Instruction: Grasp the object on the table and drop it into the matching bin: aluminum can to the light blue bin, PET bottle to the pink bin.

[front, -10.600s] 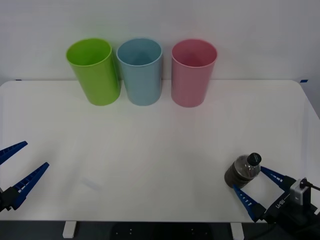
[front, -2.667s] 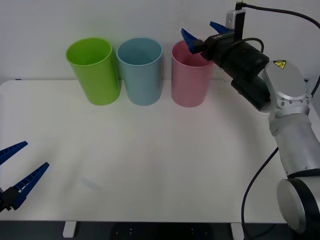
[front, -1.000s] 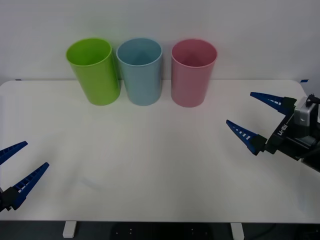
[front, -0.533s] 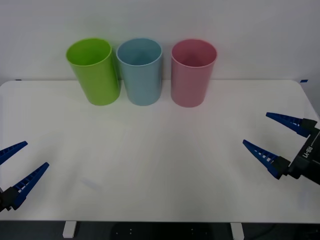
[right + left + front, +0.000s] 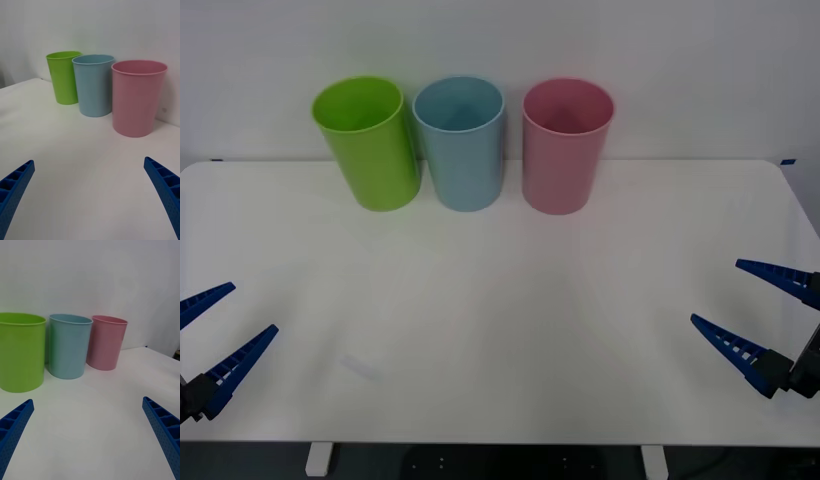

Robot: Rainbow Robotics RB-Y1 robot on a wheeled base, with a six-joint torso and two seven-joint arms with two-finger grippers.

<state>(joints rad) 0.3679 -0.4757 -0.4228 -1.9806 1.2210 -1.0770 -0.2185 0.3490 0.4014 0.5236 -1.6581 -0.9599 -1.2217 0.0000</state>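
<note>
A: From the front, what stands on the table (image 5: pixel 500 300)?

B: Three upright bins in a row along the far edge: a lime green bin (image 5: pixel 368 142), the light blue bin (image 5: pixel 462 140) just beside it, and the pink bin (image 5: pixel 565 143) a little apart, toward the robot's right. All have their open mouths facing up. The white surface in front of them is bare. The bottle cannot be seen on the tabletop, and the inside of the pink bin is not visible deep enough to tell.

A: And the grippers?

B: The left gripper (image 5: pixel 208 335) sits at the near left corner, the right gripper (image 5: pixel 760 315) at the near right edge. Both have fingers spread wide and hold nothing.

A: The right wrist view?

B: The blue fingers (image 5: pixel 15 183) are wide apart, with the pink bin (image 5: pixel 138 97) nearest.

A: The left wrist view?

B: Fingers (image 5: pixel 163 427) splayed; the lime green bin (image 5: pixel 20 350) is closest.
</note>
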